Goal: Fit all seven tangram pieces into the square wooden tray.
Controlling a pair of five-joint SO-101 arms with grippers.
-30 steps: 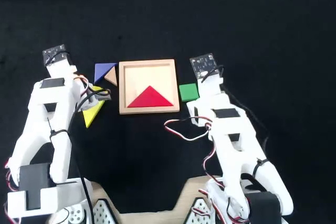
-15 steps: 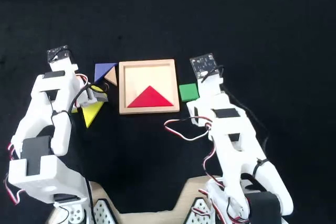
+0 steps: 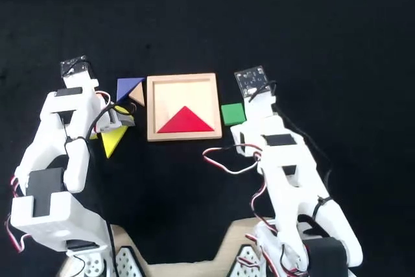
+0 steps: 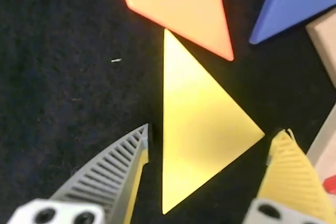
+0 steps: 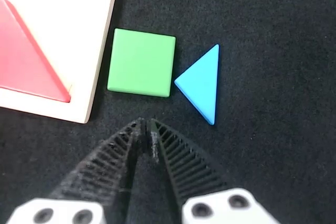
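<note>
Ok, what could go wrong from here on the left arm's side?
1. The left gripper is open astride the yellow triangle. One finger faces a flat edge and the other a corner, so closing may spin the piece or squeeze it out.
2. The orange parallelogram seems to touch the triangle's tip, so a slide or tilted lift could nudge it, perhaps toward the blue triangle.

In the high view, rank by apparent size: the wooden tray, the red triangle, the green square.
Largest: square wooden tray.
Then the flat red triangle piece inside it.
Smallest: flat green square piece beside the tray.
</note>
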